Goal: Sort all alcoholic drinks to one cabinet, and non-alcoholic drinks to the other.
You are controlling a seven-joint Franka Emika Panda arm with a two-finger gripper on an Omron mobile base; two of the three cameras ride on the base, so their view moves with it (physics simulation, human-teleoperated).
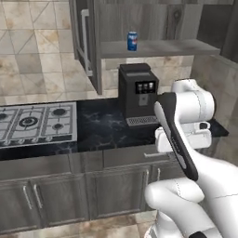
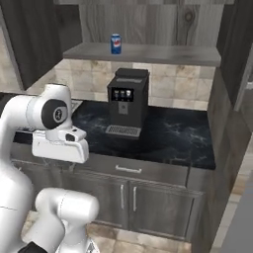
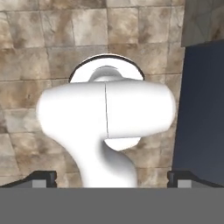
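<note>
Soda can [image 1: 132, 41] stands upright on the open cabinet's shelf [image 1: 158, 47] above the coffee machine [image 1: 137, 95], so I judge that drink placed and my step now is going for the next one, with my jaws spread wide and holding nothing, their tips [image 3: 43, 178] looking down past my own body at floor tiles. Next I need to turn toward the remaining drinks and find them. No bottles or carton appear on the bench [image 1: 102, 130] here, and the other cabinet is cut off at the edge, so I cannot tell what it holds.
</note>
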